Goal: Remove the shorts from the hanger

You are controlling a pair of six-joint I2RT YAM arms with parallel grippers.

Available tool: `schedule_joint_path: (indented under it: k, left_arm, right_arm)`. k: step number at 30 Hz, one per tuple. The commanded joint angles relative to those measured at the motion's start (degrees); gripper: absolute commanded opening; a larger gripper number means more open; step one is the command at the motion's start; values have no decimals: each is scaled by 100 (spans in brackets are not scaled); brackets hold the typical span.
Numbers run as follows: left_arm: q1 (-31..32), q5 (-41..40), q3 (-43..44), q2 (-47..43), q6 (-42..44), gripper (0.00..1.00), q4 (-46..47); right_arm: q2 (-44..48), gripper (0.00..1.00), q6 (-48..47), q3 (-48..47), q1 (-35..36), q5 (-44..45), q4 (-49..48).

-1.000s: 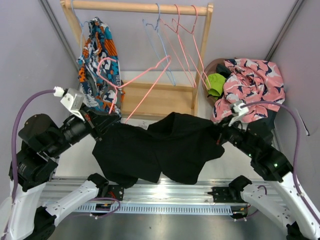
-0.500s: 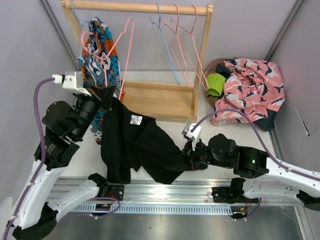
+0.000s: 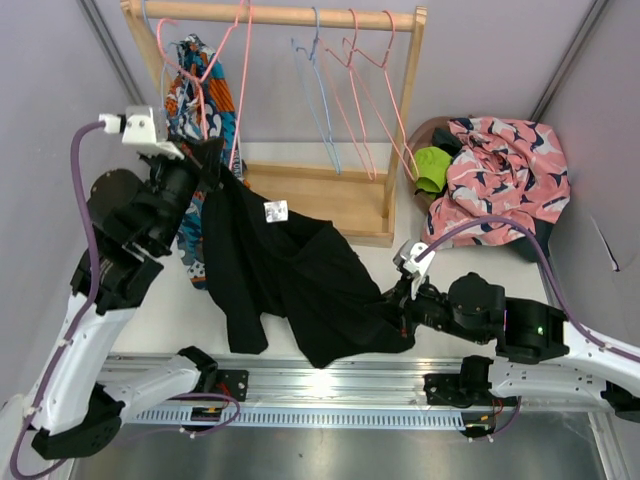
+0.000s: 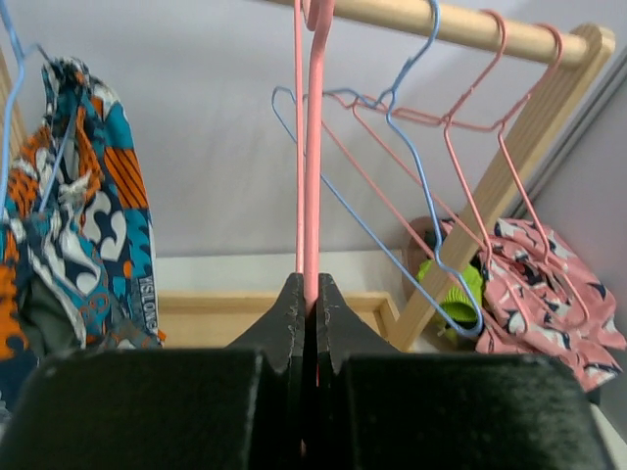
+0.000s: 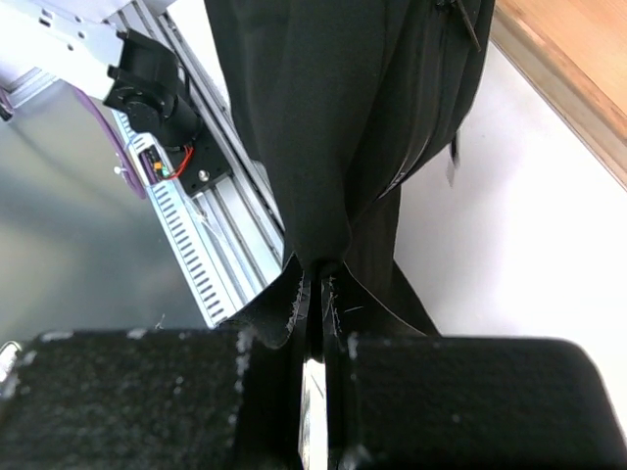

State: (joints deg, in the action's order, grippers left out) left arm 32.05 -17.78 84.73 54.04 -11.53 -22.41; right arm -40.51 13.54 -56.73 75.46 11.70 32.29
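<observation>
White counter stretches beneath a wooden rack at 12 o'clock, and most of the job looks done. Three pairs lie heaped at 2 o'clock: pink print shorts on top, lime shorts tucked at their left edge, and charcoal shorts peeking out below. Bare hangers dangle from the rail between 12 and 1 o'clock. The black shorts are the pair in hand, stretched across the middle from 10 o'clock down towards 5 o'clock. The left fingers are pressed together on the wire of a pink hanger, whose hook is off the rail. The right fingers are pinched on a fold of the black cloth at the low end. Whether the waistband is fully clear of that hanger cannot be told, since the top of the cloth bunches right at the left fingers. By my reckoning this pair is nearly off and then needs laying down. The multicolour shorts hang on the rack at 11 o'clock, untouched, so one full removal remains.
</observation>
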Motion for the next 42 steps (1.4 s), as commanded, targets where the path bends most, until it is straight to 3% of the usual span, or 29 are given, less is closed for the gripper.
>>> schedule_joint_path:
  k: [1,4,7,13,21,33,38,42]
  left_arm:
    - [-76,-156,772,753,414,0,36]
    - [-261,46,1282,1431,424,0,-298]
    - [-331,178,1468,1548,301,0,-396]
    - [-323,389,82,222,11,0,-166]
    - [-323,372,-422,-298,19,0,-624]
    - [-331,416,-483,686,89,0,-405]
    - [-323,170,16,1405,125,0,-911]
    - [-296,73,-149,1189,-68,0,-1046]
  right_arm:
    - [70,0,87,-172,109,253,-13]
    - [175,0,114,-163,144,341,22]
    - [289,0,192,-163,179,411,101]
    - [465,0,360,-172,276,447,479]
    - [544,0,378,13,303,561,401]
    - [544,0,325,-216,373,921,453]
    - [606,0,246,-277,373,1027,488]
    - [711,0,281,-172,373,1097,541]
